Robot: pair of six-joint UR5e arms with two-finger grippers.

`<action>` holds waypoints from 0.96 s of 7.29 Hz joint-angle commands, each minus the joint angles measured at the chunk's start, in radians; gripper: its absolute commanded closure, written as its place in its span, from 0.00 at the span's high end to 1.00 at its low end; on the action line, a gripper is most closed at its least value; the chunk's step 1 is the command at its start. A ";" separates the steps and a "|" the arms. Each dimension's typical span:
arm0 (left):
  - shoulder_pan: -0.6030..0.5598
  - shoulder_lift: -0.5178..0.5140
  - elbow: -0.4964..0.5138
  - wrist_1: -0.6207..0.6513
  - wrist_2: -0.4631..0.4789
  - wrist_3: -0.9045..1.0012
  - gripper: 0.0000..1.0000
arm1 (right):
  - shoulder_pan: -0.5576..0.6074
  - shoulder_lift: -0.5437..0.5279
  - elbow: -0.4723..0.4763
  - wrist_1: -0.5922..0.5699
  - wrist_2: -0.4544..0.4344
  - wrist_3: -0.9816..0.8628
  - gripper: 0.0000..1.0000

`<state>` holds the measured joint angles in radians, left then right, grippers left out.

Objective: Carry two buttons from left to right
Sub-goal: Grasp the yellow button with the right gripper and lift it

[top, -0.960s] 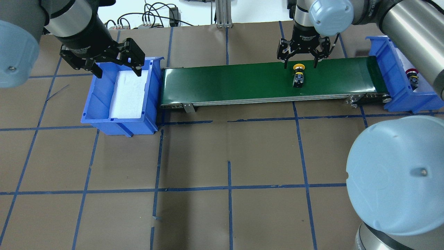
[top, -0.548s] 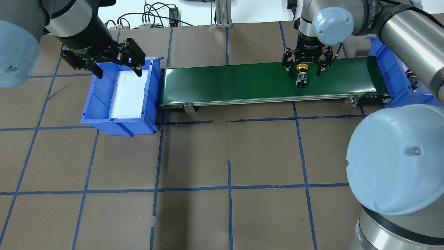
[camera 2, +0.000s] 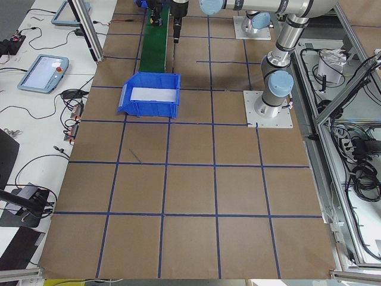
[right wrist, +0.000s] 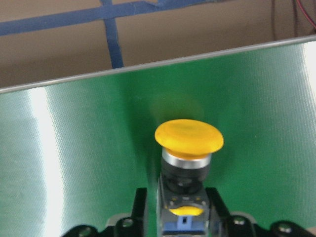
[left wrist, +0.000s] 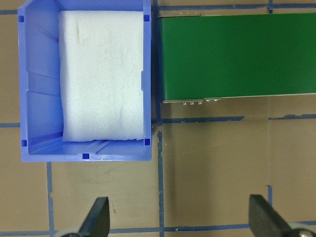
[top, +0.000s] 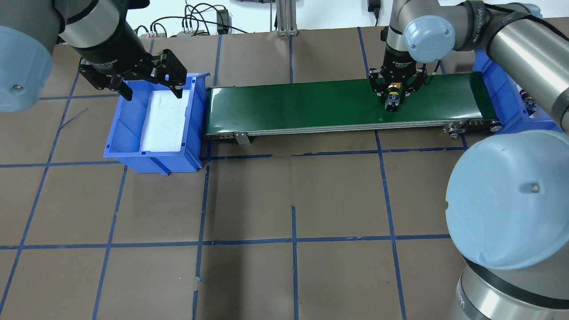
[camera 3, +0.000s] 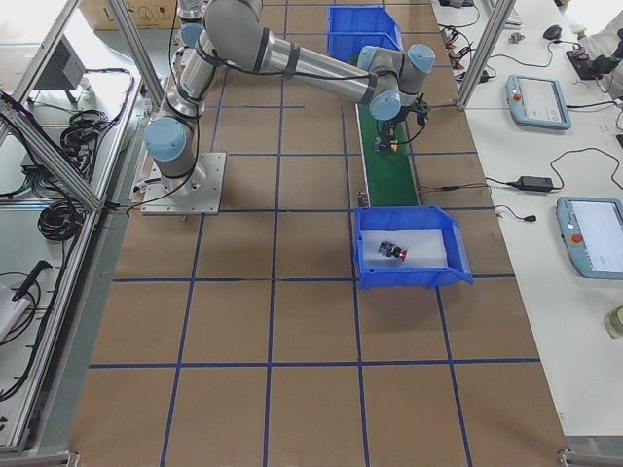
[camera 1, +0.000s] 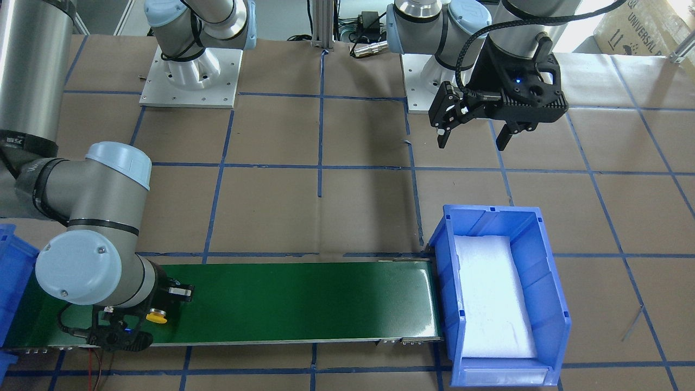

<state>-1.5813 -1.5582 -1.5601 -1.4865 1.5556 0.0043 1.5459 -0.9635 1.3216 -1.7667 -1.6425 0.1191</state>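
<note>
From where I stand, the work sits at the right end of the green conveyor belt [top: 293, 104]. The right gripper [top: 394, 98] is down on the belt with its jaws closing around the yellow button [right wrist: 188, 136]. The wrist view shows a finger [right wrist: 138, 207] on each side of the black body, by the blue block at its rear. That looks deliberate. The body has flat sides to press on, while the domed cap would probably slip out of a squeeze.

The button seems to lie on its side about midway across the belt's width, well towards its right end, with the cap pointing to the belt's far edge.

The red button [camera 3: 394, 251] already lies in the right bin [camera 3: 409, 279] on its white lining. I judge one transfer finished and the second halfway through. What remains is the grip, a lift clear of the belt and a short carry over the bin wall. The risk, I think, is the button twisting in the pinch as it comes up.

The left gripper [top: 152, 91] hangs above the far edge of the left bin [top: 153, 156]. Its jaws are spread and hold nothing. Only the foam pad [top: 164, 120] lies in that bin, so this arm appears to have nothing left to feed. It is parked clear of the belt, presumably to stay out of the way.
</note>
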 commanded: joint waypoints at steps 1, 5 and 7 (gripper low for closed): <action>0.001 0.001 0.002 0.000 -0.002 0.000 1.00 | -0.004 -0.018 -0.012 0.010 -0.002 -0.015 0.08; 0.001 0.000 0.002 0.000 -0.003 0.000 1.00 | -0.061 -0.101 -0.079 0.070 -0.055 -0.047 0.08; 0.001 0.001 0.002 0.000 0.000 -0.001 1.00 | -0.153 -0.101 -0.148 0.117 -0.043 -0.114 0.08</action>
<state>-1.5797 -1.5582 -1.5585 -1.4864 1.5536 0.0041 1.4460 -1.0613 1.2182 -1.6835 -1.6904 0.0368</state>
